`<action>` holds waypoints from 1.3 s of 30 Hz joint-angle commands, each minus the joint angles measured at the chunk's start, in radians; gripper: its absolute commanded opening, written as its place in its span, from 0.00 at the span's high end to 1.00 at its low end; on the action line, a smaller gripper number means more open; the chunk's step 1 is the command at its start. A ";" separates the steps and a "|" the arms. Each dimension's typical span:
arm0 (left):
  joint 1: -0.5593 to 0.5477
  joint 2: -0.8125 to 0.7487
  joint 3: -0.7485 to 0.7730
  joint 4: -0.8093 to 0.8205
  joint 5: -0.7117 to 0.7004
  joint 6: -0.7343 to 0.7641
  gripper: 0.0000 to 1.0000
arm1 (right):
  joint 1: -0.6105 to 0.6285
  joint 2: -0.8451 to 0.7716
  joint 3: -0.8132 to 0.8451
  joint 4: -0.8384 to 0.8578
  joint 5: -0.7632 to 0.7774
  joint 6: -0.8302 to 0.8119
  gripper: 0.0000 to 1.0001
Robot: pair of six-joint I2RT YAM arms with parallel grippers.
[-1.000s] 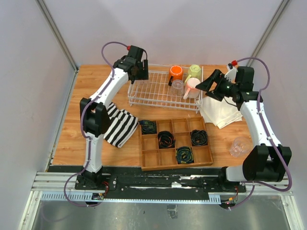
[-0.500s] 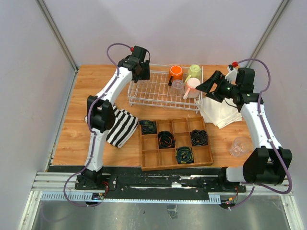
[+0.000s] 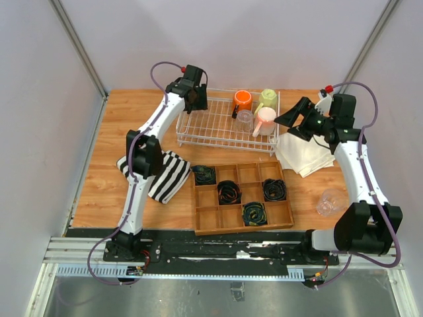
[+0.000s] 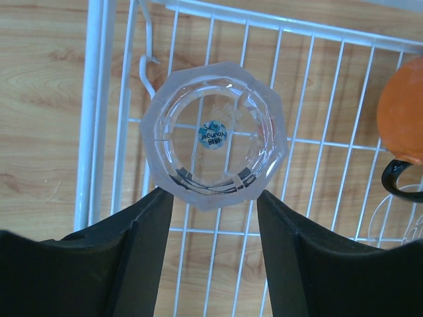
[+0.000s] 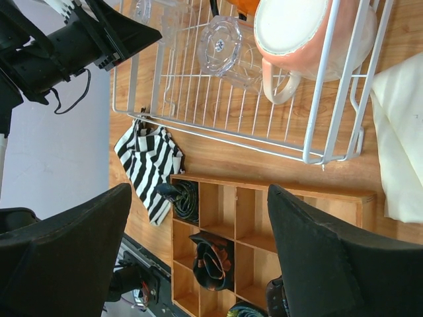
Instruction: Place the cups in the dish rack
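Note:
The white wire dish rack (image 3: 218, 127) stands at the back of the table. My left gripper (image 3: 192, 98) hangs over its far-left corner, part open just above a clear tumbler (image 4: 215, 135). The fingertips don't hold that tumbler, and the rack's wires lie beneath it. In the rack's right part are an orange mug (image 3: 242, 100), a pale yellow-green mug (image 3: 268, 98), a white-pink mug (image 3: 266, 119) and another clear tumbler (image 3: 244, 120). My right gripper (image 3: 288, 121) hovers open and empty beside the rack's right end. One more clear tumbler (image 3: 329, 201) lies on the table at the right.
A wooden compartment tray (image 3: 241, 198) with coiled black cables sits in front of the rack. A black-and-white striped cloth (image 3: 162, 173) lies to its left. A folded white cloth (image 3: 304, 155) lies under my right arm.
My left gripper has come down a little over the rack's corner and its jaws have narrowed but are still part open. My right gripper drifted slightly right.

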 commanded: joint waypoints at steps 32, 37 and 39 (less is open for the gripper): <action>-0.008 -0.460 -0.462 0.253 0.218 -0.051 0.26 | -0.020 -0.355 -0.092 -0.683 0.970 -0.107 0.12; -0.081 -0.538 -0.572 0.288 0.270 -0.084 0.26 | -0.021 -0.434 -0.130 -0.798 1.100 0.023 0.13; -0.101 -0.539 -0.575 0.275 0.290 -0.089 0.26 | -0.021 -0.443 -0.145 -0.815 1.070 0.048 0.15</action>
